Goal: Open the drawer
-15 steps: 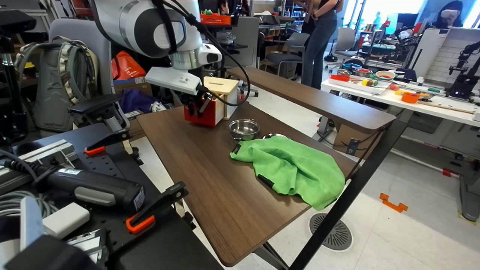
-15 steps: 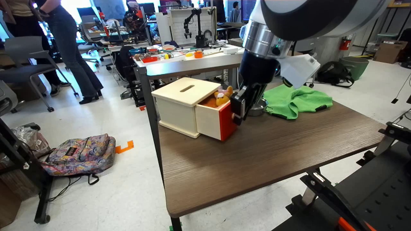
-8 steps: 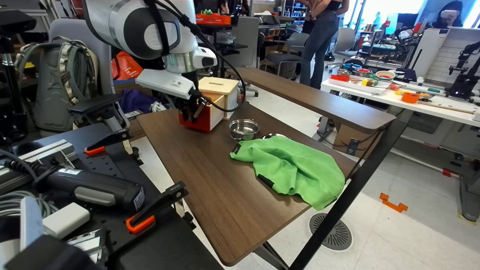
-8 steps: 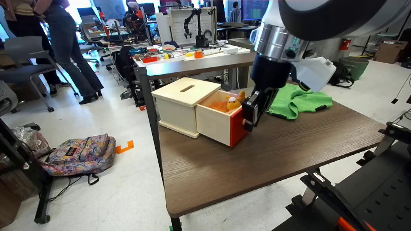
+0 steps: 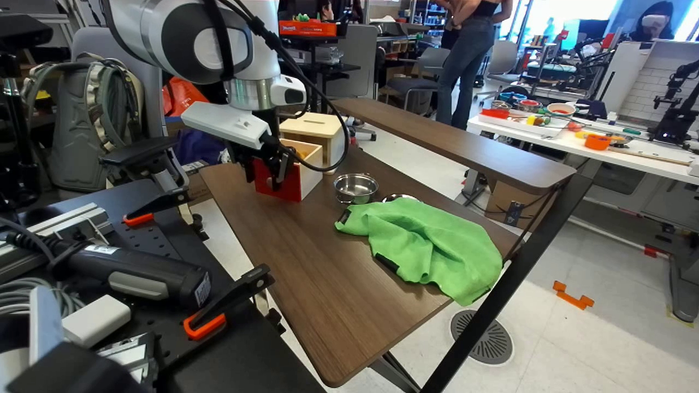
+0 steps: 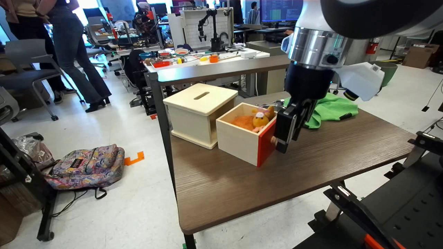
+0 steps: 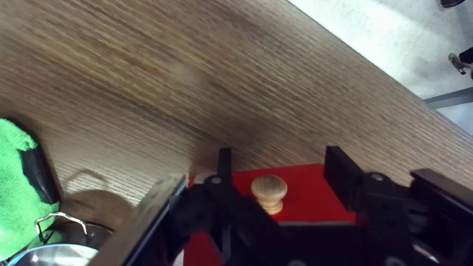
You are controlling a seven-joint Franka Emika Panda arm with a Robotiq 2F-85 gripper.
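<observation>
Your drawer (image 6: 238,143) and gripper (image 7: 279,166) have shifted together since half a second ago, further from the edge of the tabletop (image 6: 242,204) where the wooden casing (image 6: 188,121) sits. Casing itself hasn't budged. Back then the drawer's rear end was still tucked inside; now it looks pulled clear, just beside the mouth of the casing. Can't tell from these angles if the back still touches it, or if the drawer's sitting flat on the tabletop.

As for where it's at: casing's end of the tabletop, in from the edge that faces the black workbench (image 5: 240,355), with the red front (image 6: 265,147) turned roughly toward that edge. You can see right into it: yellow toy (image 6: 260,120) up near the front, something orange (image 6: 244,122) spread across the bottom.

Grip-wise, your wrist view shows it best: fingers (image 7: 342,177) spread, with the little wooden knob (image 7: 269,188) in the gap between them and space showing on both sides, so it doesn't look like you're pinching it. Whether a fingertip touches the red front, no idea, can't make that out.

Your metal bowl (image 5: 355,196) is between the drawer and the green cloth (image 5: 426,240), which is bunched by the edge opposite the casing and hangs a bit past it.
</observation>
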